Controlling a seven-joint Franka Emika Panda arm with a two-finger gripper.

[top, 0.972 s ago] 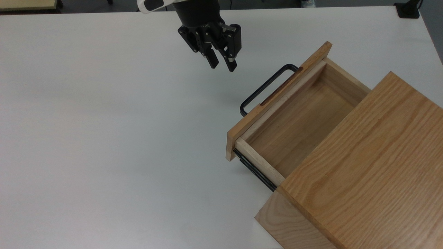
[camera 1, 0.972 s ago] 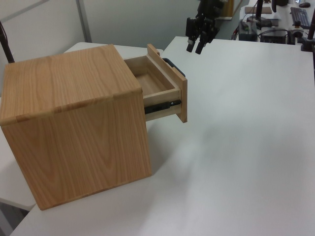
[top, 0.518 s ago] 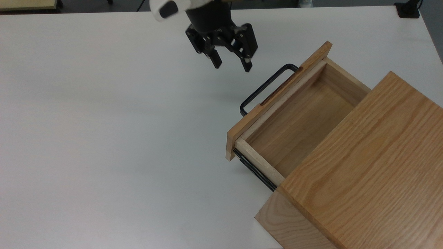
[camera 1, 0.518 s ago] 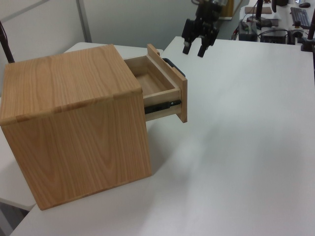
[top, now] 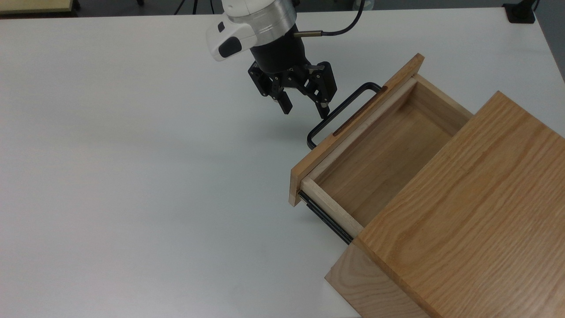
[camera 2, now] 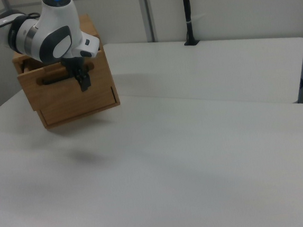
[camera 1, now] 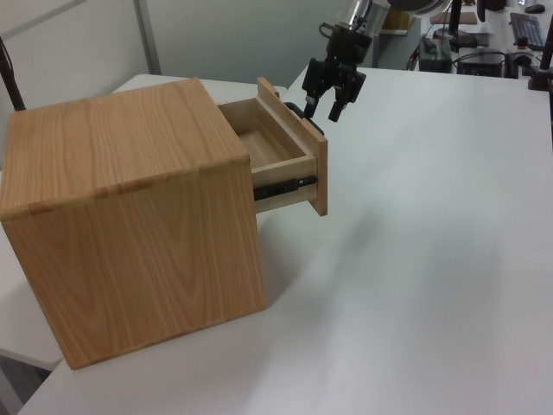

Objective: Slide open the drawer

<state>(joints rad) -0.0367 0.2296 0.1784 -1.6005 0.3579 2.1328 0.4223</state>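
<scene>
The drawer [top: 379, 150] stands partly pulled out of the oak casing [top: 459, 212], its light-wood tray empty. Its flat front panel [top: 353, 128] carries a long black bar handle [top: 346, 101]. My gripper [top: 305, 111] is open and hangs just to the top view's left of the handle, one fingertip [top: 324, 114] close to the bar, and nothing sits between the fingers. In the left view the gripper [camera 1: 321, 112] hovers just above and in front of the drawer front [camera 1: 311, 151]. In the right view the gripper [camera 2: 83, 82] is in front of the drawer front [camera 2: 58, 74].
The casing sits at the lower right of the white table [top: 132, 176] in the top view. A black post [camera 2: 187, 15] stands at the table's far edge in the right view. Desks with equipment [camera 1: 484, 35] lie beyond the table in the left view.
My gripper has come down and toward the drawer handle, turning as it moved, with its fingers spread wider. The drawer has not moved.
</scene>
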